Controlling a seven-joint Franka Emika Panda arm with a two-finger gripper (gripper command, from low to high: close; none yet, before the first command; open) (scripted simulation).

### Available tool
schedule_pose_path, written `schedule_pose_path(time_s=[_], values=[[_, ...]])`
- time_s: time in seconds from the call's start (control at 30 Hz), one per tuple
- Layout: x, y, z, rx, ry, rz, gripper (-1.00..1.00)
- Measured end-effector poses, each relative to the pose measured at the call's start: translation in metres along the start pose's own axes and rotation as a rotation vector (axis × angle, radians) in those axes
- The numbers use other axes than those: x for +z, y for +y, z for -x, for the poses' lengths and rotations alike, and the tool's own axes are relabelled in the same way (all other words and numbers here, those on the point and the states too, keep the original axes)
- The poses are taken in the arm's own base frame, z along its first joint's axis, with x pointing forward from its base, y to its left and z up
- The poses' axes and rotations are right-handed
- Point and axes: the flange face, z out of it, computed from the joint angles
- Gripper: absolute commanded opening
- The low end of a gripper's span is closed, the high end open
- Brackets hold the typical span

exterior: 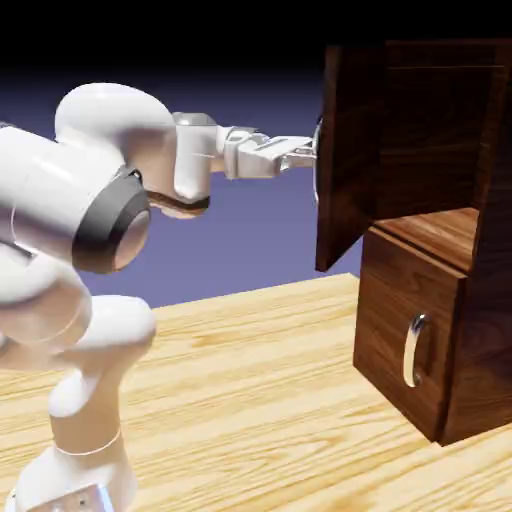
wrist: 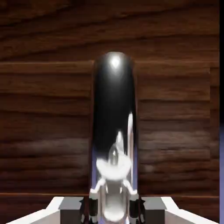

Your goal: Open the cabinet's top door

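Note:
The dark-brown cabinet [exterior: 480, 330] stands at the exterior view's right. Its top door [exterior: 348, 150] is swung out toward the arm, so the inner cavity and a wooden shelf [exterior: 440, 232] show behind it. My gripper [exterior: 308, 155] reaches level from the left and meets the door's silver handle [exterior: 318, 165], which is mostly hidden there. In the hand view the shiny handle [wrist: 113, 113] runs up the middle over the door's wood [wrist: 43, 109]. It sits between my fingertips [wrist: 89, 206], and the gripper [wrist: 113, 212] is shut on it.
The lower door [exterior: 395, 320] is closed and carries a smaller curved silver handle [exterior: 413, 350]. The light wooden table [exterior: 250, 380] stretches under the arm and the open door. The arm's bulky white links fill the exterior view's left.

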Motion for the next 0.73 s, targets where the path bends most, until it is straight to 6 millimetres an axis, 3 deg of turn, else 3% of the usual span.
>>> schedule_pose_path(time_s=[0.33,0.7,0.73], values=[[-0.057,-0.035,0.035,0.0,0.198,0.198,-1.0],[-0.102,-0.08,0.08,0.0,0.395,0.395,-1.0],[-0.102,-0.081,0.081,0.0,0.399,0.4,1.0]])
